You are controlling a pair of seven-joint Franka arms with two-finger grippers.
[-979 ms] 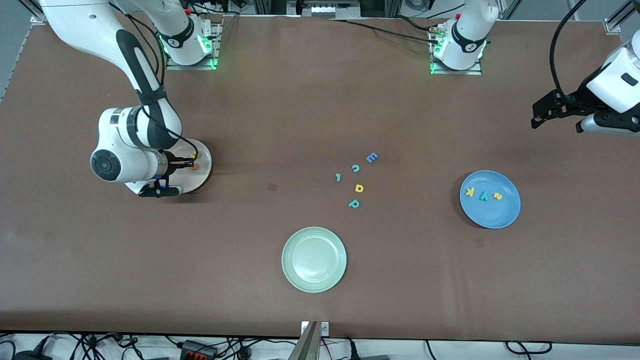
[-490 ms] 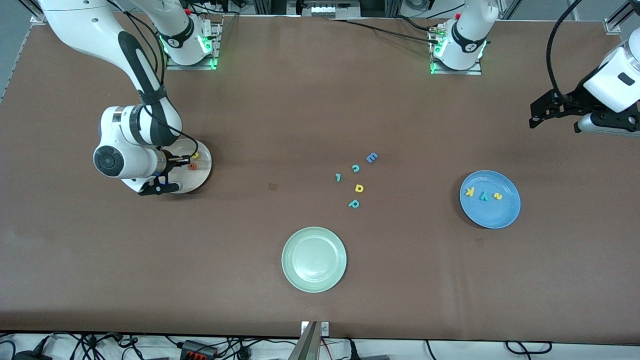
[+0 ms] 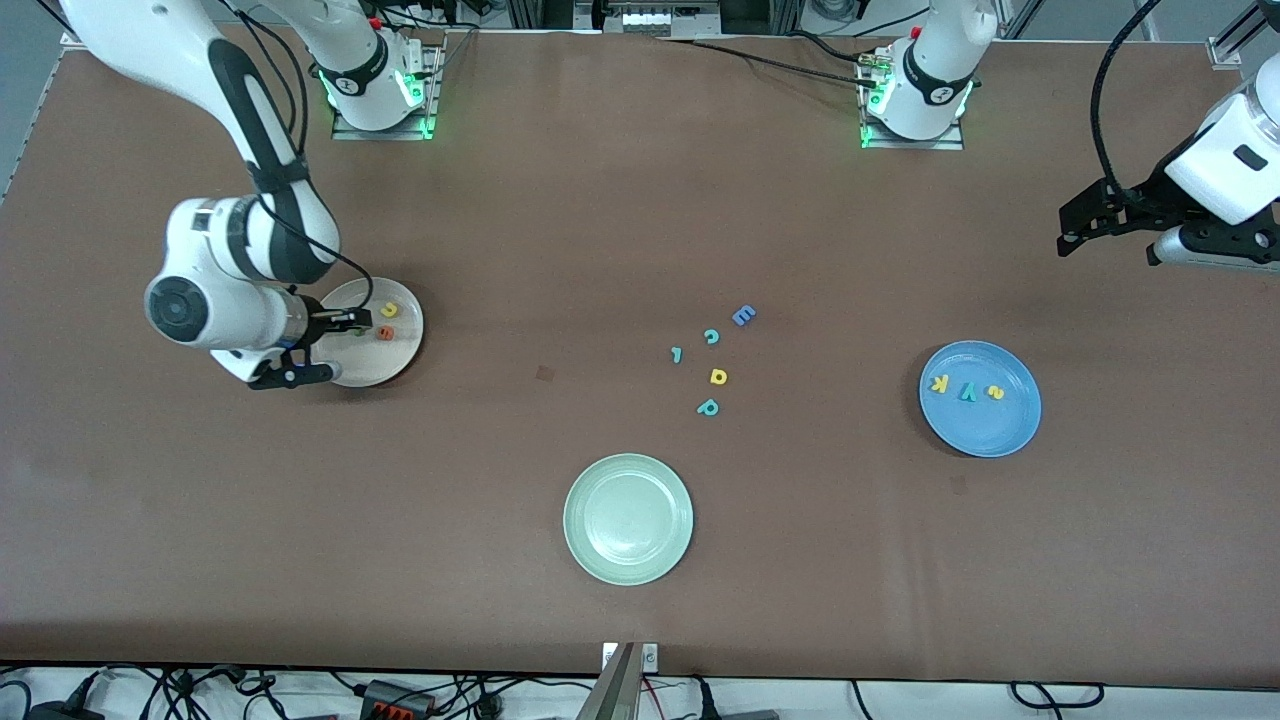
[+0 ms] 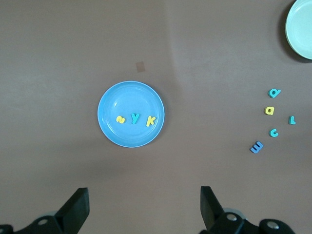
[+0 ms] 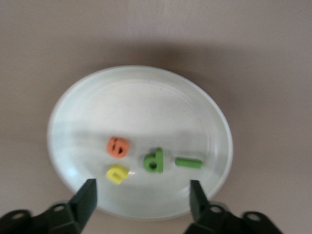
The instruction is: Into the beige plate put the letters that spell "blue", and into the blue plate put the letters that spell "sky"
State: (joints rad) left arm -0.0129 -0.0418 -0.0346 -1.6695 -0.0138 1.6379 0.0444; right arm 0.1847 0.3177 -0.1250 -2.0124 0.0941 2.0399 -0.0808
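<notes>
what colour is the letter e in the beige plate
Orange e, clearest in the right wrist view.

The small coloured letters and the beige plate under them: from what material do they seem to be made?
The small coloured letters, such as the orange "e" and the green "d", look like soft foam: thick, matte, without shine, with rounded cut edges. The round beige plate looks like smooth plastic or melamine, slightly glossy, with a soft reflection on its rim; ceramic cannot be excluded.

Right arm (image 3: pixel 240 150): glossy white shells, black joint bands, black cable strapped along link. Left arm (image 3: pixel 1215 165): white wrist housing, black looping cable. Round white bases, green glowing lights, red button on top. Black two-finger grippers, angular fingers.
</notes>
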